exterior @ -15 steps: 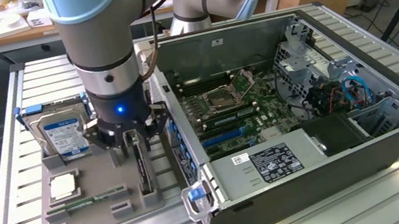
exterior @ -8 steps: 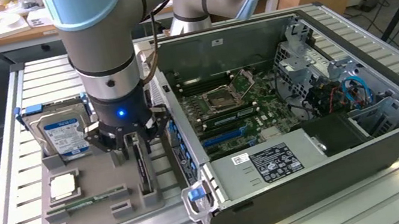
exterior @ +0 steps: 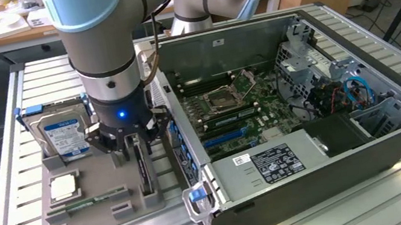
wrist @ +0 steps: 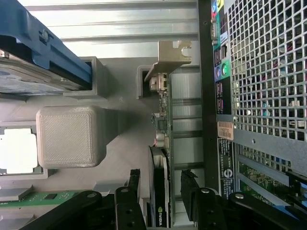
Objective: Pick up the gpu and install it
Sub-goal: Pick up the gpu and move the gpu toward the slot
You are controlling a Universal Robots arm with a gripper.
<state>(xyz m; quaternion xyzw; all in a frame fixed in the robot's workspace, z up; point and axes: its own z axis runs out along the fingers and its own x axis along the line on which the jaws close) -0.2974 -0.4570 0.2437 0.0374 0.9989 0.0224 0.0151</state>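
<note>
So, exterior view first: the gripper (exterior: 135, 151) is down low over the gray parts tray (exterior: 94, 207), right above the gpu (exterior: 146, 176). The card stands on its long edge in a slot on the side of the tray nearest the open PC case (exterior: 400, 134). The hard drive (exterior: 65, 135) sits upright toward the exterior view's left, with nothing touching it. The card isn't in the case yet, so to me this is the pick step, just short of the grasp.

Wrist view: you're looking along the card's edge, with its pale metal bracket (wrist: 170, 52) at the far end. The black fingers (wrist: 127, 203) sit one on each side of the card, spread apart with a gap either side, so nothing's clamped.

I'd say the grab calls for an even squeeze on both flat faces and a straight pull out of the slot. Any tilt could jam the card against the slot walls, or against the case just beside it.
</note>
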